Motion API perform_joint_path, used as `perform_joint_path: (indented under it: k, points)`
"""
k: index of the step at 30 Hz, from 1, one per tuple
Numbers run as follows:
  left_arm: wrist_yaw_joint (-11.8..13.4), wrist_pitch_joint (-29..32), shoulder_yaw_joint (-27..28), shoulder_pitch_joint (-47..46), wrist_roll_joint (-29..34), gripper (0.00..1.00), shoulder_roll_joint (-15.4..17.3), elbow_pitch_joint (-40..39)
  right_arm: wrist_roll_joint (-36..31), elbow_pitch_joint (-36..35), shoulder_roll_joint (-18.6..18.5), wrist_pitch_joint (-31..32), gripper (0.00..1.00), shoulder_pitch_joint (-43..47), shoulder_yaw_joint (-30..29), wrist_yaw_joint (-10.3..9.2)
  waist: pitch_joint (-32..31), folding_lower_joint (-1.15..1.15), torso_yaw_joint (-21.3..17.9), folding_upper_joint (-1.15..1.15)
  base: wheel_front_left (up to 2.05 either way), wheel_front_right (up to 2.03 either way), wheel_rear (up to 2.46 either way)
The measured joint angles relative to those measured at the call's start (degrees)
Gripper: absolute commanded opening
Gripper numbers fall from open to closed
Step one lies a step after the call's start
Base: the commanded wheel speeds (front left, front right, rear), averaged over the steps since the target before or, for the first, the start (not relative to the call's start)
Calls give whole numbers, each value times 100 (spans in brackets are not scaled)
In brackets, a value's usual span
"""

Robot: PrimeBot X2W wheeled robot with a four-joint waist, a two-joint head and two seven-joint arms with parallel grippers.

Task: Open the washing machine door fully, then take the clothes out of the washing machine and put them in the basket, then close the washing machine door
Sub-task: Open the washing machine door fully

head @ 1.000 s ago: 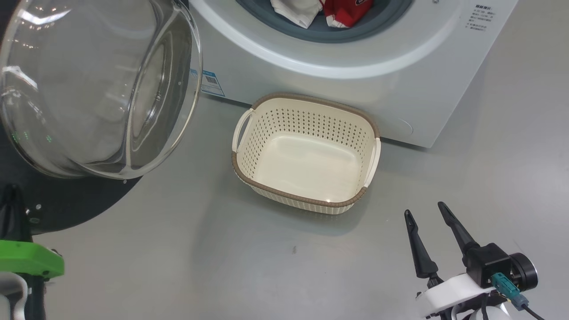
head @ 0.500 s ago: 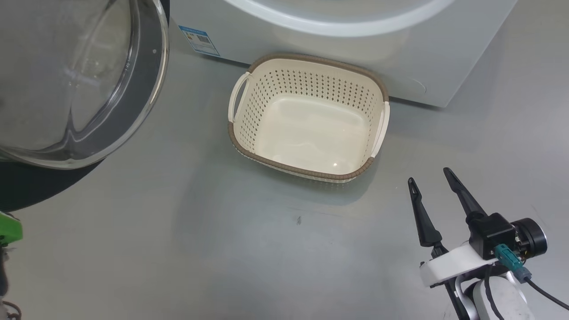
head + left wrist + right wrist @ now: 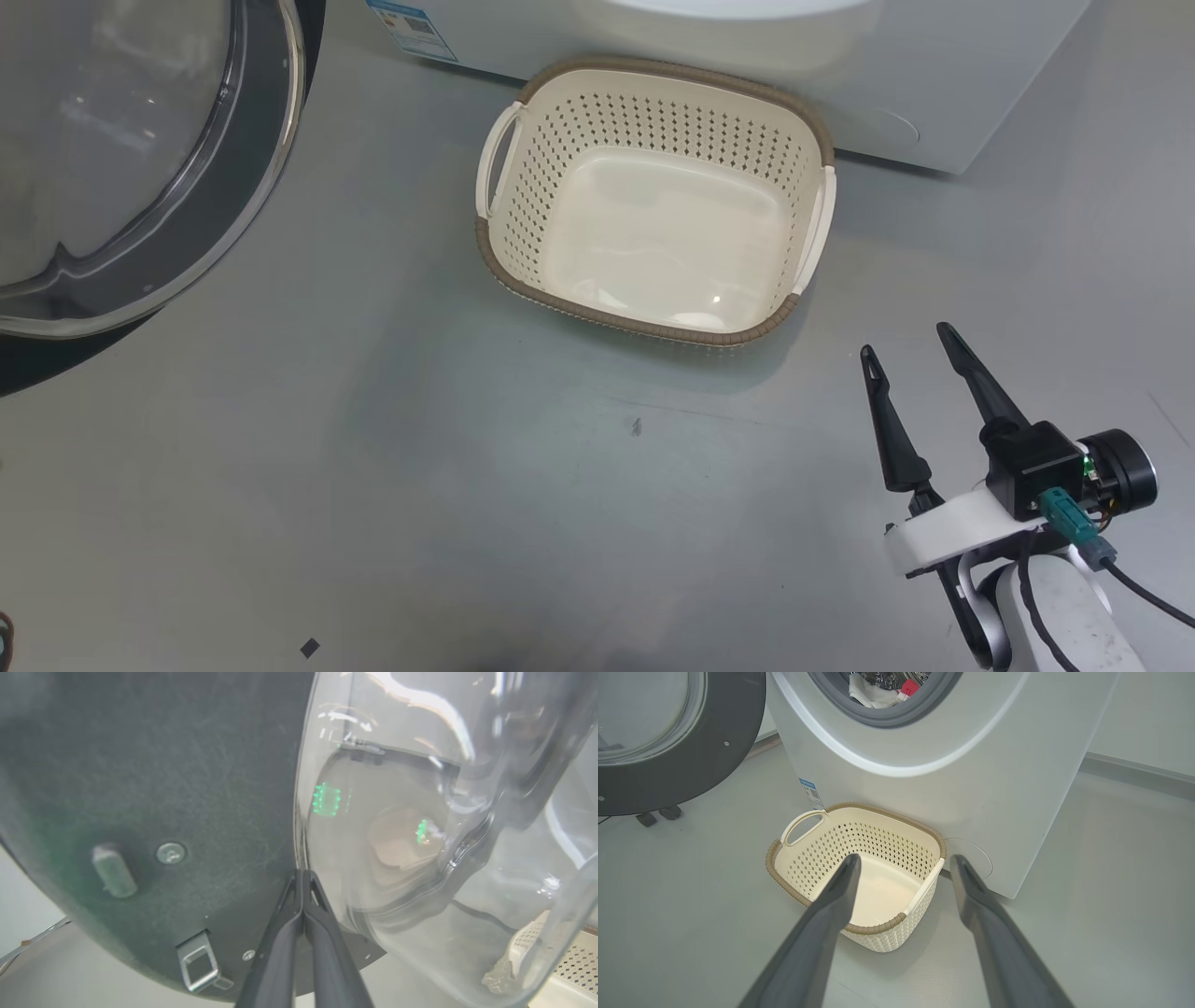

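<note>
One basket [image 3: 653,117] stands on the floor [image 3: 373,467] just before the one washing machine [image 3: 971,788], whose single door [image 3: 714,765] stands open on the left. The clothes [image 3: 878,693], white and red, lie in the drum [image 3: 887,676], mostly cut off by the frame. The left end effector [image 3: 302,873] is clenched, its tips at the seam between the door's rim and glass. The right end effector [image 3: 906,338] gapes wide, grasping nothing.

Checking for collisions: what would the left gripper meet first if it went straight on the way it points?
The washing machine door, where dark rim meets glass bowl; the left gripper may already touch it.
</note>
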Motion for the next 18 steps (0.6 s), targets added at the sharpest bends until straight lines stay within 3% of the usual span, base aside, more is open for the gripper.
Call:
perform_joint_path:
  k: [18]
  points:
    - [-175, -372, -377, -272, 229, 0, -89, 702, 66, 383, 35, -38, 100, -107, 57, 13, -261, 0, 31, 0, 0, 0, 0]
